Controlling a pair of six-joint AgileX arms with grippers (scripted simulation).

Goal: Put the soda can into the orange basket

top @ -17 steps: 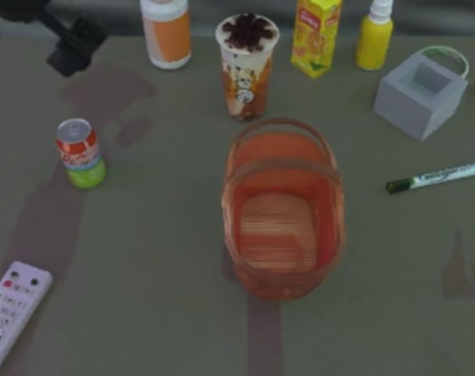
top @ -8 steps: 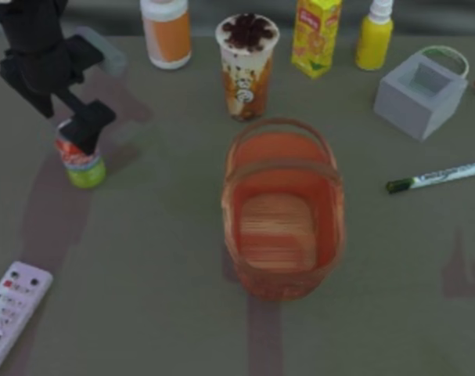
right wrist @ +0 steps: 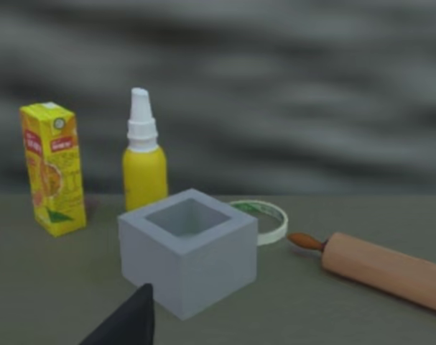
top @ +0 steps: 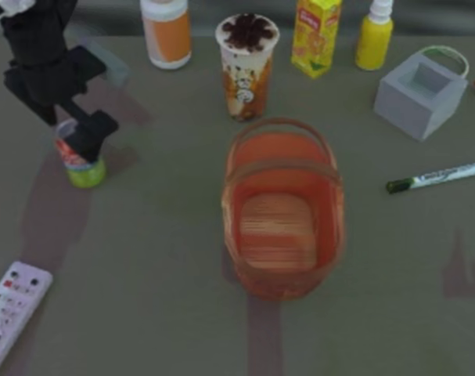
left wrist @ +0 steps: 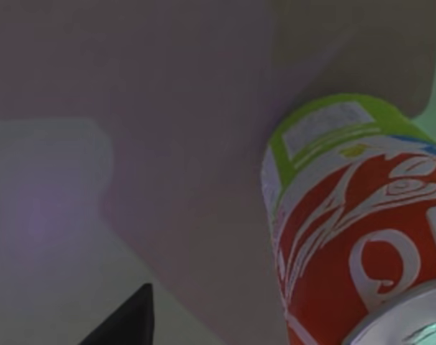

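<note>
The soda can [top: 85,168], red above and lime-green below, stands upright at the table's left. My left gripper [top: 81,131] hangs right over it and hides its silver top in the top view. In the left wrist view the soda can [left wrist: 347,230] fills one side. One dark fingertip [left wrist: 135,322] stands well apart from it, so the jaws are open. The orange basket [top: 332,227] sits in the middle of the table with nothing in it. My right arm is out of the top view; one of its fingertips [right wrist: 133,318] shows in the right wrist view, with nothing held.
Along the back stand an orange-and-white bottle [top: 166,33], a drink cup [top: 246,66], a yellow carton [top: 316,35] and a yellow squeeze bottle [top: 374,35]. A grey box [top: 419,92] and a marker [top: 434,178] lie at the right, a remote [top: 10,313] at the front left.
My left arm came down from the back left corner to sit over the soda can, then shifted slightly. The can has not moved.
</note>
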